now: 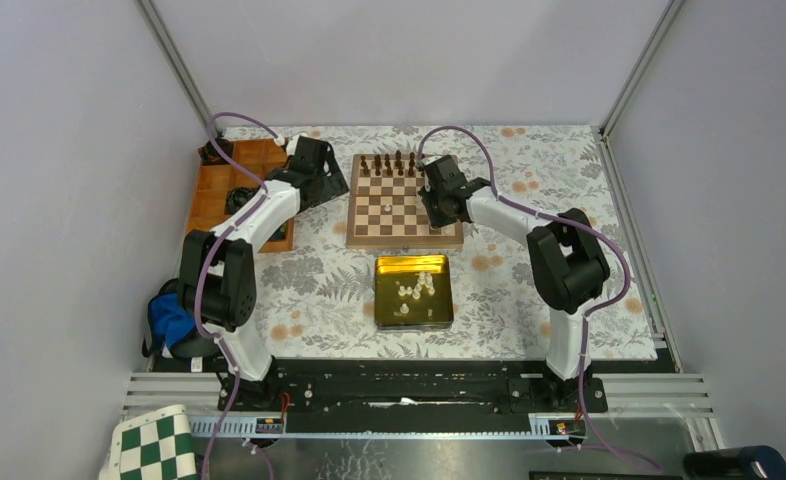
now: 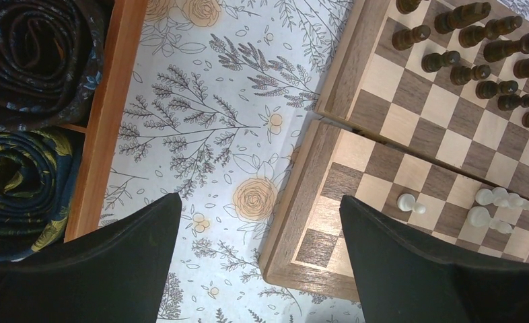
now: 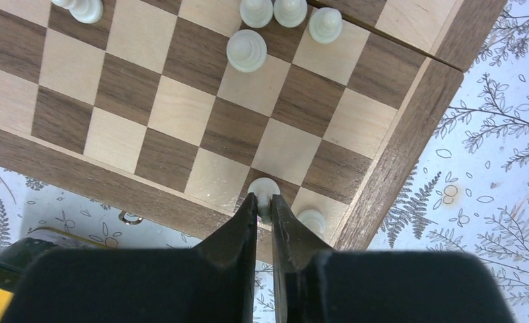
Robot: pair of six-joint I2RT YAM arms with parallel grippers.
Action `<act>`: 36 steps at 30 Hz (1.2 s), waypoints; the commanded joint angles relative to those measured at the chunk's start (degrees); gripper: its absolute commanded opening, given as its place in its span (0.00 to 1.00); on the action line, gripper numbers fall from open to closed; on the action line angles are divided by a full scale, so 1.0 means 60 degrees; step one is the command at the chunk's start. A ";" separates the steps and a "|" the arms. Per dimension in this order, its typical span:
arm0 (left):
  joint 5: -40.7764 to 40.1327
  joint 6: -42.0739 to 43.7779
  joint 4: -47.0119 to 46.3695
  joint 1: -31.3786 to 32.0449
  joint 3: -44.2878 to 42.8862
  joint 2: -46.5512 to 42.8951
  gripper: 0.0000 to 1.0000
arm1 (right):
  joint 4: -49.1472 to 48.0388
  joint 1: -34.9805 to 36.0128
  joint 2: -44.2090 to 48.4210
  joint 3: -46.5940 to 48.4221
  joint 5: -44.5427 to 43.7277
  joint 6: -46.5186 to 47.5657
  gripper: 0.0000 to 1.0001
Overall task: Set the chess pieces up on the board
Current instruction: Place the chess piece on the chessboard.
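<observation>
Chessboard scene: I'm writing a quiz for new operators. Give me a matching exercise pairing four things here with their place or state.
Things:
1 left gripper
2 right gripper
3 dark brown chess pieces
4 yellow tin

Places or states:
A holds loose cream chess pieces, on the near side of the board
B open, over the floral cloth
C shut on one cream chess piece
D standing along the board's far rows

Pairs: 1-B, 2-C, 3-D, 4-A

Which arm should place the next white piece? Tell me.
Right. The right gripper is shut on a white chess piece over the board; the left gripper hangs open and empty at its left edge.
</observation>
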State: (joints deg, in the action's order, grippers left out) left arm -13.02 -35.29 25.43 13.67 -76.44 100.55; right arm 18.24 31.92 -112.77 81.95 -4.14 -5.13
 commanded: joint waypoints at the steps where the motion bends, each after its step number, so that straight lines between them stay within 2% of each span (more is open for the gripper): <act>1: -0.0057 -0.0078 -0.0323 0.0063 0.0139 -0.0448 0.95 | 0.0048 0.0105 0.0653 -0.0057 -0.0392 0.0068 0.05; 25: 0.0001 -0.0023 -0.0357 0.0065 0.0211 -0.0499 0.95 | 0.0358 0.0247 0.0614 -0.0036 -0.0526 -0.0021 0.07; 28: 0.0001 -0.0015 -0.0369 0.0065 0.0238 -0.0536 0.95 | 0.0414 0.0250 0.0561 -0.0021 -0.0548 -0.0034 0.11; 36: 0.0018 0.0005 -0.0408 0.0058 0.0280 -0.0584 0.95 | 0.0384 0.0262 0.0514 0.0015 -0.0562 -0.0098 0.31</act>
State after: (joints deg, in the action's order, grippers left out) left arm -12.93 -35.29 25.32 13.85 -75.33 99.57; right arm 20.34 32.75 -112.31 81.45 -6.57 -5.50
